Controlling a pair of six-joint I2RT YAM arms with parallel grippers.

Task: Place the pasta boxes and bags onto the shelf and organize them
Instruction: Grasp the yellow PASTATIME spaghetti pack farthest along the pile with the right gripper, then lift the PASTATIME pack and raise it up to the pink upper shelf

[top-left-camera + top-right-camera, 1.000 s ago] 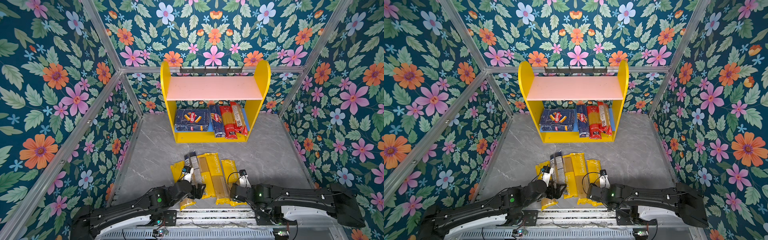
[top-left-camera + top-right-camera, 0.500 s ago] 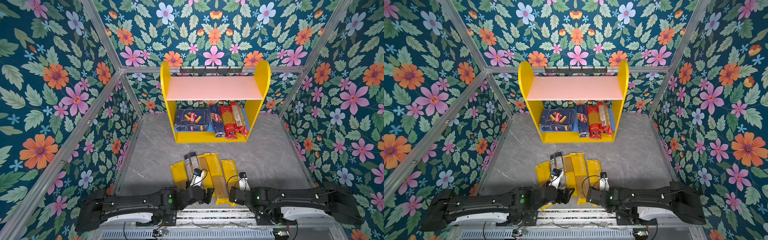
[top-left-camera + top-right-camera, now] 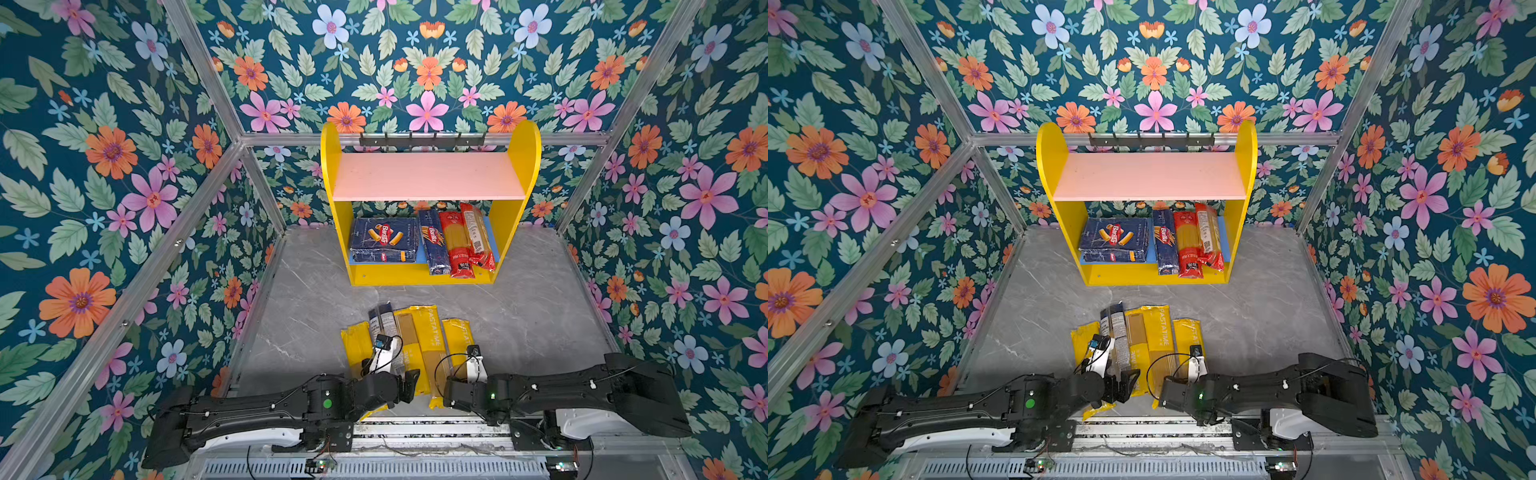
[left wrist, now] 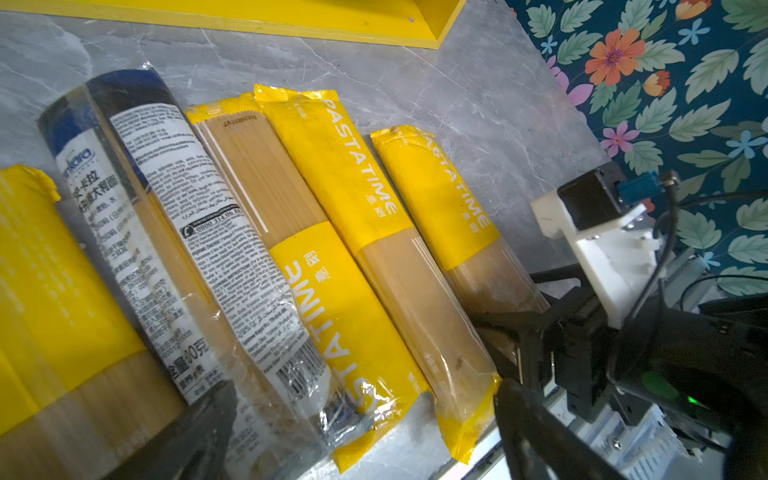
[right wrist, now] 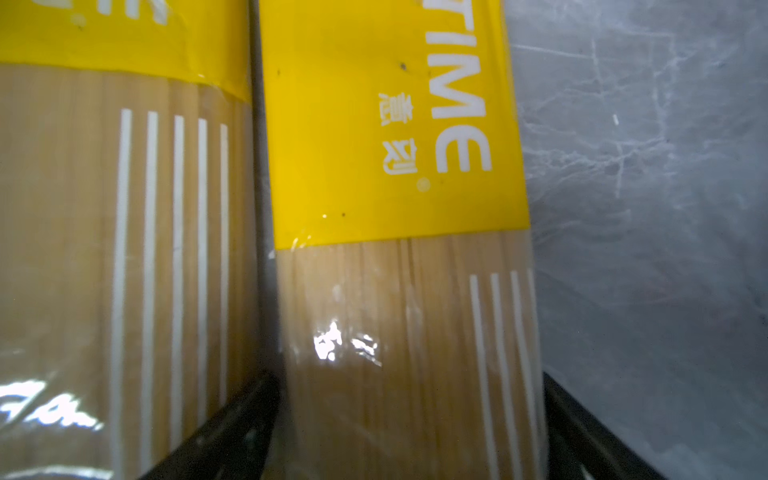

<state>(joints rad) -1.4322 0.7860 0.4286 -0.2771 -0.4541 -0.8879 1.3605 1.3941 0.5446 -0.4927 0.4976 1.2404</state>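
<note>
So the right gripper (image 5: 409, 395) is spread wide, straddling the rightmost yellow clear-windowed spaghetti packet (image 5: 395, 145) on the near grey marble floor (image 3: 311, 299). The left gripper (image 4: 361, 415) gapes wide over the dark navy white-labelled packet (image 4: 137, 232). The yellow-sided two-tier shelf (image 3: 330, 166) stands far back.

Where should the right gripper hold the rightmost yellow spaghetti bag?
Across its narrow width, at the clear window near the robot, from above. The rightmost yellow bag lies flat; a gap beside its neighbour and bare table leave room for both fingers.

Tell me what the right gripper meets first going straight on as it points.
The rightmost yellow bag, probably: the right gripper points down at it, jaws open either side. Remaining gap unclear.
</note>
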